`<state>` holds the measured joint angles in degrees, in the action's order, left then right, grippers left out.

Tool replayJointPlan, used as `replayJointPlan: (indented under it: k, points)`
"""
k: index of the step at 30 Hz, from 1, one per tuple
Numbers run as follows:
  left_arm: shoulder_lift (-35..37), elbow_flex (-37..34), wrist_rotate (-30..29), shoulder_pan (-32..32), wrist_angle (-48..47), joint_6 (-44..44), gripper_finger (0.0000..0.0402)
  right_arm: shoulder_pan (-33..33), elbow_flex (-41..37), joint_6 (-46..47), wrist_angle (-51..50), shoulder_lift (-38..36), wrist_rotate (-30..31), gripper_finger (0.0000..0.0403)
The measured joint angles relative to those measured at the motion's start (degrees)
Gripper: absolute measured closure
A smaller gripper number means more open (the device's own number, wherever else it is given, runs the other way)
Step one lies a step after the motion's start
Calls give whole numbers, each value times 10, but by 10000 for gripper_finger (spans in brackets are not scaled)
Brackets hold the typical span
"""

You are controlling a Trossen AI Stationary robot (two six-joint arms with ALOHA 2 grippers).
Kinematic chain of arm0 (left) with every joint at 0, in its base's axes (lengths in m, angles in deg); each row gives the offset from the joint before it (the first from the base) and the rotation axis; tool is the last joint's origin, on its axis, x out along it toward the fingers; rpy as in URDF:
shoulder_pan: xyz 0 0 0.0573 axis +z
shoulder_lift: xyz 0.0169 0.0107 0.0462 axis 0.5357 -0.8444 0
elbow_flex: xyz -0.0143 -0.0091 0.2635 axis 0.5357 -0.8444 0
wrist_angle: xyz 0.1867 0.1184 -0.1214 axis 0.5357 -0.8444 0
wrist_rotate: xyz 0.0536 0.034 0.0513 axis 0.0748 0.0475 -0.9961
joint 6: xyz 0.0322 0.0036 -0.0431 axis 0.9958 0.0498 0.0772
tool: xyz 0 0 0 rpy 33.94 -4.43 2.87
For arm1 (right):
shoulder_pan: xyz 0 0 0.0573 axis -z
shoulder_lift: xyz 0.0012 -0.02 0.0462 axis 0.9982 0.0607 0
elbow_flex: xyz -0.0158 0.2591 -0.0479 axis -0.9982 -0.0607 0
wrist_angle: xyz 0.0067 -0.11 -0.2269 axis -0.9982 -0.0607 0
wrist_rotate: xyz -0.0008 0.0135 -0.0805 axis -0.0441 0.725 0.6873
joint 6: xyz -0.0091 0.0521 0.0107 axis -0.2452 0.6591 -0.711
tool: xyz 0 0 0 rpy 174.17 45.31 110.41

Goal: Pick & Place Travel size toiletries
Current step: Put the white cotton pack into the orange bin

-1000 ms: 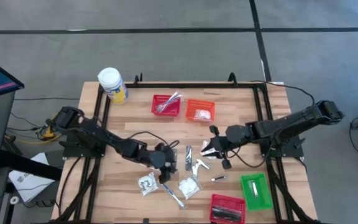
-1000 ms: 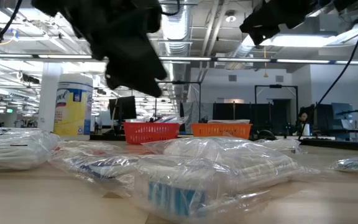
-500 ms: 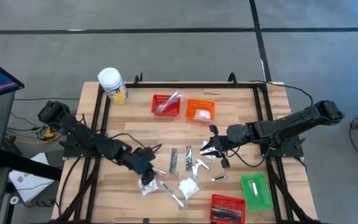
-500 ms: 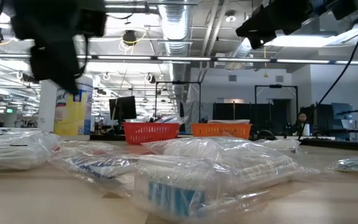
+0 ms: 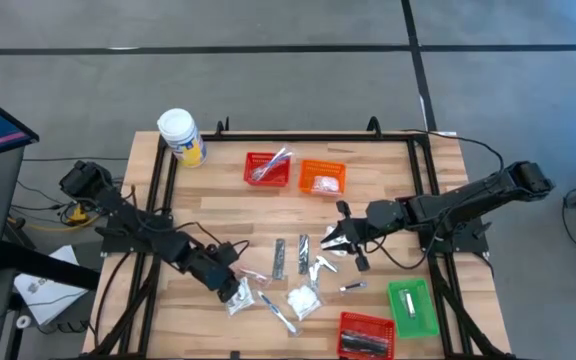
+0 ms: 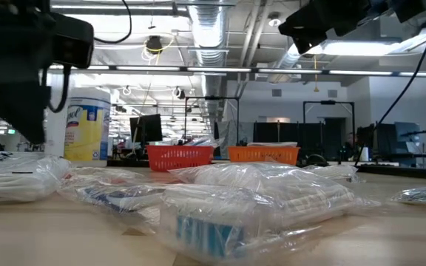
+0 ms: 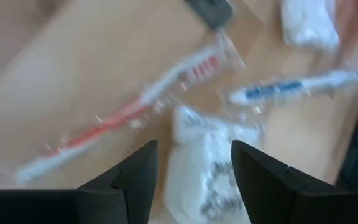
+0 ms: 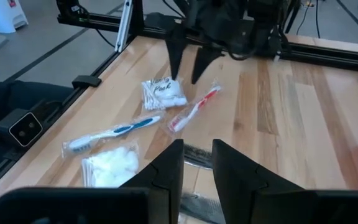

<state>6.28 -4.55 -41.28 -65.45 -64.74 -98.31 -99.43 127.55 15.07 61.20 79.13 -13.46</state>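
The left gripper (image 5: 236, 290) hangs low over the front left part of the table (image 5: 218, 190), and its fingers (image 7: 143, 168) are spread apart with nothing between them. Just under it lies a white packet (image 7: 207, 165) in clear wrap, and beside that a red toothbrush (image 7: 120, 112) and a blue toothbrush (image 7: 291, 87), both wrapped too. A second white packet (image 5: 304, 299) lies a little to the right, near the table's front edge. The right gripper (image 5: 336, 240) is above the middle of the table; its fingers (image 8: 166, 168) stand only slightly apart, and nothing can be seen between them. Near it some slim grey sticks (image 5: 280, 256) lie flat on the wood. At the back stand a red basket (image 5: 267, 169) and an orange basket (image 5: 322, 178), each with small things in it, and a yellow jar (image 5: 182, 138) is at the back left corner. A green basket (image 5: 412, 306) and another red one are at the front right.
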Motion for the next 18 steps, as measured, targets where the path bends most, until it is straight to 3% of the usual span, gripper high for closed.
replayJointPlan:
  k: [9, 14, 18]
  points:
    - [-24, 0, 5, -40, 7, -43, 207, 3, 0, 0, -2, 0, 0, 326]
    - [-36, 0, 53, -73, 9, -125, 207, 3, 0, 5, -3, 0, 0, 326]
    - [-23, 0, 42, -109, 9, -180, 207, 3, 0, 5, 1, 0, 0, 326]
